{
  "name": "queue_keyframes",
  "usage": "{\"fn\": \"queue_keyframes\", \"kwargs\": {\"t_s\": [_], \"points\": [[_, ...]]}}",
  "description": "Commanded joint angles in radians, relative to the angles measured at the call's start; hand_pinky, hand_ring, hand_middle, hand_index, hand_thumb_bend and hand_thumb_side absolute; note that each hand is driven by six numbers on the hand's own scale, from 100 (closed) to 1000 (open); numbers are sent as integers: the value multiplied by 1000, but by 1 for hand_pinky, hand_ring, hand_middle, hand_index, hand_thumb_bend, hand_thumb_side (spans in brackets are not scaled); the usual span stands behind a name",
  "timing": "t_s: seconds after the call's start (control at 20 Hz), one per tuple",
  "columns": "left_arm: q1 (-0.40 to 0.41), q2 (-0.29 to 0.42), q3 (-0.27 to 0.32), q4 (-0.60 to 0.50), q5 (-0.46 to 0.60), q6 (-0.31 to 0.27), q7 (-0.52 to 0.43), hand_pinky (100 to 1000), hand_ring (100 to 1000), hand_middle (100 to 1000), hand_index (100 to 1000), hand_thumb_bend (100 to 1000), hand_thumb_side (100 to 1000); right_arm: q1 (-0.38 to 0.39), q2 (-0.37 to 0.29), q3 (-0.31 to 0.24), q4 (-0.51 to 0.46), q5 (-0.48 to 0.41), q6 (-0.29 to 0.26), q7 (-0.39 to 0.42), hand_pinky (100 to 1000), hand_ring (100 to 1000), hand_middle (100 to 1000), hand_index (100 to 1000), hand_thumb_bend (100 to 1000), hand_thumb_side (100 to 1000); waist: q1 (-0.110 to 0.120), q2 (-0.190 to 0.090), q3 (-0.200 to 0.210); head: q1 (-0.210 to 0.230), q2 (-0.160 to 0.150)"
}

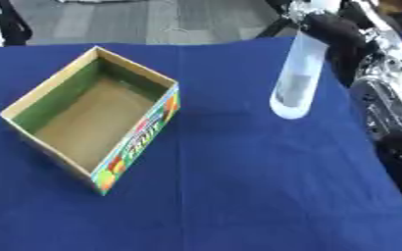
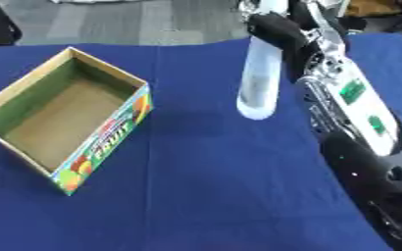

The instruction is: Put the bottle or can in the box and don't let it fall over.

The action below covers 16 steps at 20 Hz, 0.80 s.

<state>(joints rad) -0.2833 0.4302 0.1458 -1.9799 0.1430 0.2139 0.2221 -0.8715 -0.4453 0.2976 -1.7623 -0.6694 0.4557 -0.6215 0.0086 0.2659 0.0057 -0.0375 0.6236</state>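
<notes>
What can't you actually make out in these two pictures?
- Bottle: its top is covered by the right hand in both views; the label is blurred.
- Box: only "FRUIT" is readable on its printed side.
- Left hand: in neither view.

Bare blue cloth (image 1: 238, 186) is lying open between the bottle (image 1: 295, 78) and the box (image 1: 88, 117); the box's open top is facing upward, unobstructed.
</notes>
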Motion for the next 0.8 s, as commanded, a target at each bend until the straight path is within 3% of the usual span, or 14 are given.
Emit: {"fn": "queue_keyframes", "kwargs": {"t_s": [0.05, 0.4, 0.8], "points": [[-17, 18, 8, -20, 2, -4, 6, 1000, 1000, 1000, 892, 100, 593, -63, 19, 8, -6, -9, 24, -12, 1000, 937, 1000, 165, 100, 100, -2, -30, 6, -8, 5], [-59, 7, 7, -20, 3, -16, 30, 1000, 1000, 1000, 890, 100, 581, -212, 131, 60, 104, 12, 51, 4, 1000, 937, 1000, 168, 100, 100, -12, -31, 48, -44, 7], [-150, -15, 9, -20, 12, -86, 60, 1000, 1000, 1000, 887, 100, 548, -301, 239, 93, 310, 111, -15, 29, 1000, 938, 1000, 172, 100, 100, -24, -20, 126, -105, 1]]}}
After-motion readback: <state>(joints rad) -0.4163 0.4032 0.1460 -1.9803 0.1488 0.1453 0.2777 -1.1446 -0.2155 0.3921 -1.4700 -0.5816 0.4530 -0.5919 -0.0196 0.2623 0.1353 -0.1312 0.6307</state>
